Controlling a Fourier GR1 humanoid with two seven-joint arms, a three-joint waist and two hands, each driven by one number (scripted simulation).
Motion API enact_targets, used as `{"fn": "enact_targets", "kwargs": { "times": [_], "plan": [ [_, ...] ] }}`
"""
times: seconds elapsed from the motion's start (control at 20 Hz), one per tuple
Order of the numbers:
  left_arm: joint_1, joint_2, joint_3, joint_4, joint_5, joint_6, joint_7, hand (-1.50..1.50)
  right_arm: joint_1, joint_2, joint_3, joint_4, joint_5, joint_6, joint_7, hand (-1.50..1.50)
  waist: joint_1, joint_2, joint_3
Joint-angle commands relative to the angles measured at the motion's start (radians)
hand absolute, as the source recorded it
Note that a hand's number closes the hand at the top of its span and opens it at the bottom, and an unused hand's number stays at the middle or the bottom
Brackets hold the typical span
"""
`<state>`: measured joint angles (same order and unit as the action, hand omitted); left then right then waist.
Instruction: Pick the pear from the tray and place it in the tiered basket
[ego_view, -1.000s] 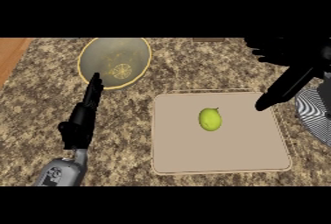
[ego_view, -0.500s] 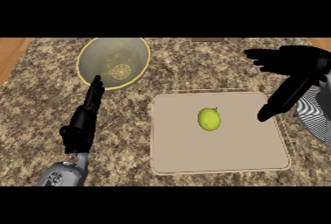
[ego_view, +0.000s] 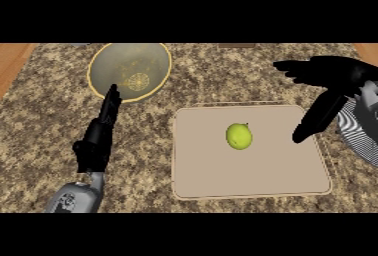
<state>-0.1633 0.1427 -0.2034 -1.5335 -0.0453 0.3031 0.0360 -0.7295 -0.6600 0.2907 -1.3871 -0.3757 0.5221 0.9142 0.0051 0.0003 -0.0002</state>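
left hand (ego_view: 92, 147): fingers straight, pressed together, tips at near rim of tiered basket (ego_view: 125, 57) | pear (ego_view: 238, 136): on tray (ego_view: 221, 175), left of right thumb, apart from it; long axis away from robot, stem end far | right hand (ego_view: 332, 72): fingers spread, thumb down, holds nothing

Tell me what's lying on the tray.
Only the pear lies on the tray, near its middle, touched by nothing. The open right hand hangs over the tray's right edge, hiding a small strip of it.
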Motion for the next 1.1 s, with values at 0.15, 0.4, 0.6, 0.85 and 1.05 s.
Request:
{"fn": "enact_targets", "kwargs": {
  "times": [0.15,0.4,0.6,0.85,1.05],
  "plan": [
    [0.023,-0.001,0.035,0.030,0.008,-0.039,-0.053,0.00,0.019,0.039,0.013,-0.015,0.153,0.073,-0.032,-1.50,-0.001,0.000,0.000],
    [0.025,0.002,0.045,-0.035,0.004,-0.046,0.005,0.00,0.040,0.086,0.017,0.039,0.235,0.038,0.005,-1.50,0.003,0.000,0.000],
    [0.012,-0.042,0.024,-0.028,-0.041,-0.014,0.033,0.00,0.119,0.083,-0.024,-0.015,0.266,0.049,0.006,-1.50,-0.005,-0.001,0.000],
    [0.048,-0.035,0.037,-0.036,-0.050,-0.041,-0.013,0.00,0.194,0.129,-0.060,-0.032,0.275,0.067,-0.001,-1.50,-0.005,-0.002,0.000],
    [-0.024,-0.046,0.067,0.032,-0.048,-0.060,-0.002,0.00,0.206,0.157,-0.081,0.062,0.368,0.082,-0.140,-1.50,-0.003,0.001,0.000]
  ]
}}
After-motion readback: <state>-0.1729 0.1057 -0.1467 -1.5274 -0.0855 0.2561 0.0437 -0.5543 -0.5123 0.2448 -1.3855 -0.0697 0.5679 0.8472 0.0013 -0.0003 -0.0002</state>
